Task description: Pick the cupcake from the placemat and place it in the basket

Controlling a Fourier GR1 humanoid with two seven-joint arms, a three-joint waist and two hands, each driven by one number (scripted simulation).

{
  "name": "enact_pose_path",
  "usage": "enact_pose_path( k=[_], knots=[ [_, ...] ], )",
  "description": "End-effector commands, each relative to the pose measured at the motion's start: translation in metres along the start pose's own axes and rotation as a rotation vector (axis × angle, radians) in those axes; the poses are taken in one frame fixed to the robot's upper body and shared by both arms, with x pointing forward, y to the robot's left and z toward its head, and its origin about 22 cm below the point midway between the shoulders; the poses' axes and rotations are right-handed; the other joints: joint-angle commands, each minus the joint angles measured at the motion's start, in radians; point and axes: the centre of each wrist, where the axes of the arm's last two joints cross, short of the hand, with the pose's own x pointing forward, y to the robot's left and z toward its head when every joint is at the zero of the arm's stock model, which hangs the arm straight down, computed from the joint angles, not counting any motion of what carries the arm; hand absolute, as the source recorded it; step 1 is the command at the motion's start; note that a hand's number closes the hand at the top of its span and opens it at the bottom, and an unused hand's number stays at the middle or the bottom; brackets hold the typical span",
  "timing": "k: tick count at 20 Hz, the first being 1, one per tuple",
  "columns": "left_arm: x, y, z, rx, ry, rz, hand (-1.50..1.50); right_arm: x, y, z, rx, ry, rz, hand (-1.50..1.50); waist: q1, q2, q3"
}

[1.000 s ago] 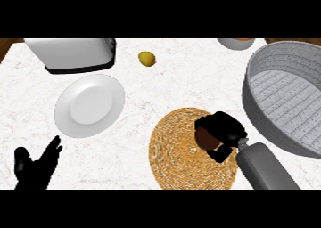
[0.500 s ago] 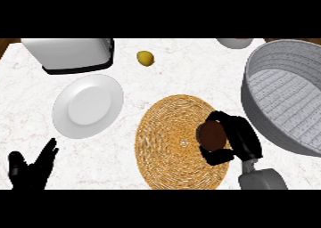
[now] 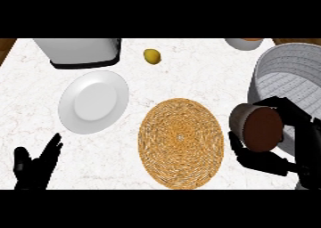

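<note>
Though already lifted clear of the placemat point(image 3: 181, 142) in the right hand point(image 3: 291, 147), fingers curled round it, the cupcake point(image 3: 257, 128) not yet in the basket point(image 3: 291, 84) at the counter's right edge. Left: carry over the rim, release inside. Left hand point(image 3: 34, 164) open, resting by the near-left corner.

A placemat point(image 3: 181, 142) lies mid-counter point(image 3: 189, 75), a plate point(image 3: 92, 101) to its left, a basket point(image 3: 294, 84) to its right. The cupcake point(image 3: 257, 127), in the right hand point(image 3: 281, 147), sits between placemat and basket.
</note>
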Motion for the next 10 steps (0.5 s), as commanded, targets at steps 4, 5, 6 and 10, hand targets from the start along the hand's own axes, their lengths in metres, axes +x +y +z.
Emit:
enact_pose_path(
  k=[4,5,6,10],
  knots=[
    [0.004,-0.026,-0.002,-0.052,0.028,-0.028,0.0,0.057,-0.09,0.032,-0.23,0.105,-0.014,1.5,0.058,0.017,-0.004],
    [0.005,-0.026,-0.016,-0.067,0.029,-0.011,0.0,0.061,-0.101,0.033,-0.222,0.093,-0.008,1.5,0.051,0.019,-0.005],
    [-0.01,-0.011,-0.002,-0.07,0.04,-0.01,0.0,0.059,-0.109,0.021,-0.242,0.117,-0.004,1.5,0.068,0.019,-0.004],
    [0.003,-0.015,-0.005,-0.076,0.053,-0.037,0.0,0.059,-0.145,-0.021,-0.275,0.164,0.004,1.5,0.076,0.021,-0.002]
  ],
)
